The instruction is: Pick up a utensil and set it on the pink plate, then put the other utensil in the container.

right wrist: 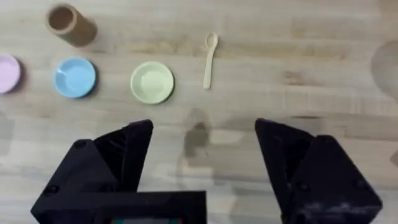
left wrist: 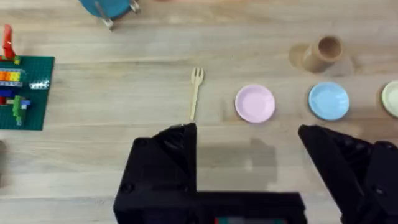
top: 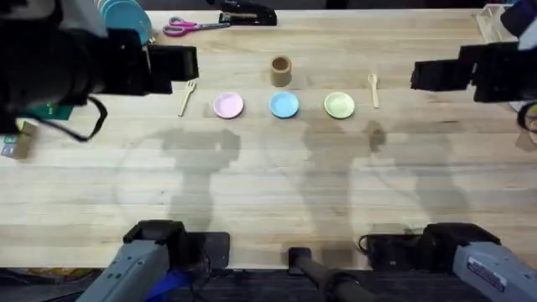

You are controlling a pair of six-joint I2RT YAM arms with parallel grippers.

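A pale wooden fork (top: 186,96) (left wrist: 195,92) lies on the table just left of the pink plate (top: 228,106) (left wrist: 255,103) (right wrist: 7,73). A pale wooden spoon (top: 373,89) (right wrist: 209,59) lies right of the yellow-green plate (top: 339,105). The brown cylindrical container (top: 281,70) (left wrist: 322,52) (right wrist: 70,25) stands behind the blue plate (top: 284,104). My left gripper (left wrist: 249,143) hangs open high above the table, near the fork, with nothing in it. My right gripper (right wrist: 202,140) also hangs open and empty, above the table right of the spoon.
The blue (left wrist: 328,100) (right wrist: 75,77) and yellow-green (right wrist: 152,81) plates sit in a row with the pink one. Pink-handled scissors (top: 186,26) and a black stapler (top: 247,14) lie at the back. A green brick baseplate (left wrist: 22,93) lies far left, behind it a teal object (top: 126,15).
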